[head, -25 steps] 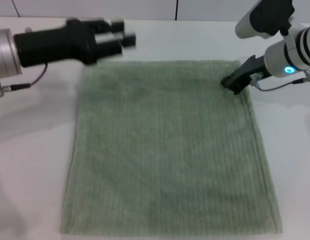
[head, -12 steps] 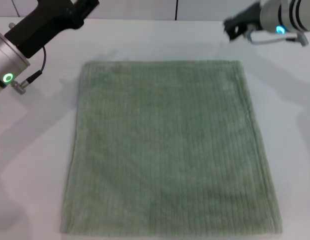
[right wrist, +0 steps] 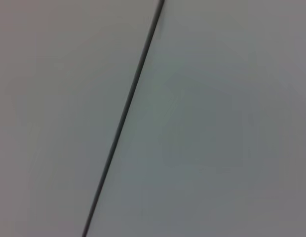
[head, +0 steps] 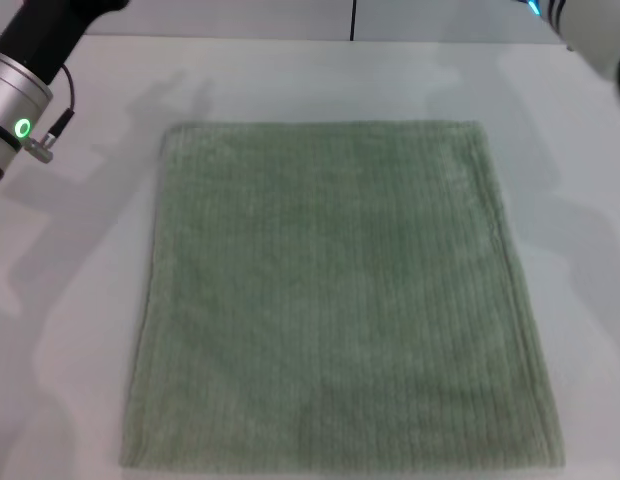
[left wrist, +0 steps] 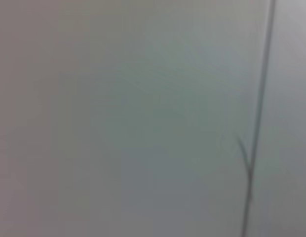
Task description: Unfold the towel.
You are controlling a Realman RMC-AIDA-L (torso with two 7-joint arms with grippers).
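The towel lies flat and spread open on the white table. It fills most of the head view, from the 6 o'clock edge up past the middle. It is pale green with thin lines running from near to far. It has four sides that show, and a hem runs down its 3 o'clock side. The near corners sit at 7 and 5 o'clock, and the near side is a bit wider than the far side. The far corners sit at 11 and 1 o'clock. No part of it is folded over. Nothing is on top of it, and no arm touches it. Soft grey shadows fall on the table beside it at 9 o'clock and past its far corners. Farther off, at 10 o'clock, the left arm is lifted up, well apart from the towel. It has a black part, a silver ring and a small green light. Its pincer is out of sight, so I cannot tell if it is open or closed. At 1 o'clock, in the far corner, only a white bit of the right arm shows. Its pincer is out of sight too. Both wrist views show only a plain grey wall with one thin dark line.
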